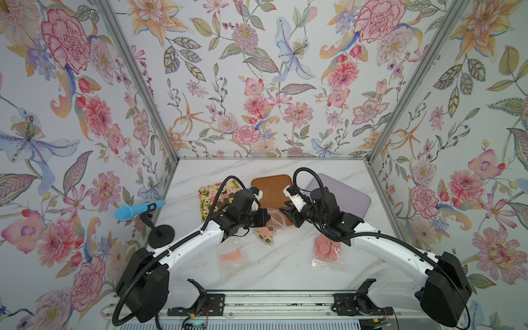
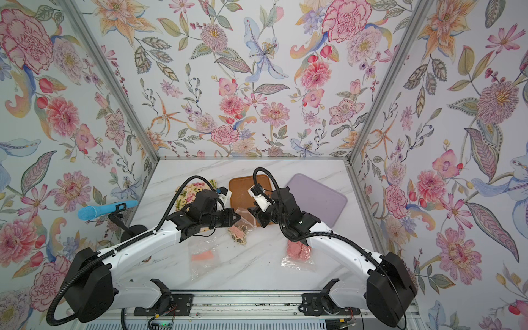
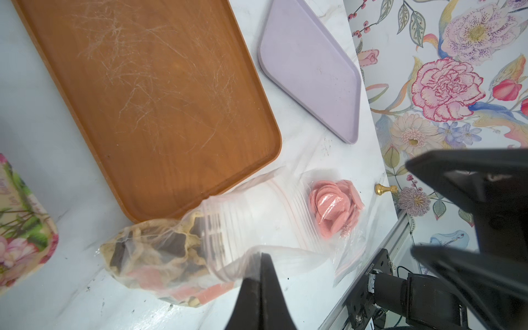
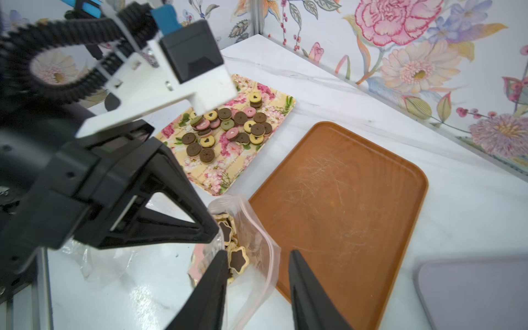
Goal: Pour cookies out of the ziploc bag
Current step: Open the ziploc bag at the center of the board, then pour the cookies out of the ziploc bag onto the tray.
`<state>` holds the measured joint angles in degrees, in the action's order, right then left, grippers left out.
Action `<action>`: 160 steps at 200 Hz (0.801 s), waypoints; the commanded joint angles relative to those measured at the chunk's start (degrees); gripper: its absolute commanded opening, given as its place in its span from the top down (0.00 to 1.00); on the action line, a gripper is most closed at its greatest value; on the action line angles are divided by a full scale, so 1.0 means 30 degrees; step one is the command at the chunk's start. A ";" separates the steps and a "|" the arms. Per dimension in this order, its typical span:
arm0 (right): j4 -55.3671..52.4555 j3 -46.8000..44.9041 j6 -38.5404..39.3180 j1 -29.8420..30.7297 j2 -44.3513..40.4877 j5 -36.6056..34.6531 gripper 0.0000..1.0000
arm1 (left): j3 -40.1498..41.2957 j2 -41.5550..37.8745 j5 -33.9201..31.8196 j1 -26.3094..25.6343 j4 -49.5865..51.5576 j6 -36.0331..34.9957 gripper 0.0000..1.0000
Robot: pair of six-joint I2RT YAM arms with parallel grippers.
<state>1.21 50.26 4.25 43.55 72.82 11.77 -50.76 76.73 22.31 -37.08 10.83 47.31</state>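
Nearest the rail, on the white marbled desk: a flat clear bag with a pink scrap inside. Well apart from it, toward the right arm, a second bag packed with pink discs.

Further in, between the two arms: the ziploc bag, also seen in the other top view, held up off the desk by the left gripper, near the near edge of the brown tray. Open mouth toward that tray; hard to tell whether the film touches the rim. Inside, bunched at the closed end, star cookies, dark with beige borders, mixed with pink pieces.

Left end effector clenched, pinching a fold of the ziploc bag's clear film near the mouth. Right end effector released, jaws standing apart on either side of the bag's mouth rim. One fingertip close against the film next to a star cookie, real contact unclear.

Out at the left edge of the desk, a blue microphone on a black stand.

Farthest back, three trays in a row. Floral tray on the left, loaded with round cookies in dark brown, beige, pink and green. Brown tray in the middle, scratched. Lilac tray on the right.
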 commanded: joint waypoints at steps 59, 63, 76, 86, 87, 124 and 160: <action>0.0815 -0.0752 0.1885 0.1528 0.1688 0.0405 0.54 | -0.0628 -0.0278 0.0391 0.0195 0.0023 -0.0440 1.00; 0.0732 -0.0700 0.1955 0.1607 0.1828 0.0275 0.54 | -0.0628 -0.0307 0.0409 0.0201 0.0023 -0.0442 1.00; 0.0481 -0.0395 0.2147 0.1762 0.2277 -0.0211 0.54 | -0.0599 -0.0380 0.0416 0.0184 0.0023 -0.0447 1.00; 0.0588 -0.0354 0.2243 0.1878 0.2571 -0.0581 0.53 | -0.0599 -0.0424 0.0446 0.0208 0.0032 -0.0454 1.00; 0.0590 -0.0351 0.2259 0.1898 0.2597 -0.0611 0.53 | -0.0599 -0.0417 0.0446 0.0220 0.0027 -0.0451 1.00; 0.1234 -0.0230 0.1929 0.2055 0.3288 -0.1956 0.53 | -0.0613 -0.0557 0.0651 0.0231 0.0110 -0.0524 1.00; 0.1597 0.0084 0.2153 0.2064 0.3718 -0.1989 0.55 | -0.0456 -0.0708 0.0652 0.0251 0.0114 -0.0559 1.00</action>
<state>3.57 48.53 9.32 49.43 83.09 6.96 -50.78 76.49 23.40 -37.01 10.96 47.07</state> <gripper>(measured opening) 0.466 0.047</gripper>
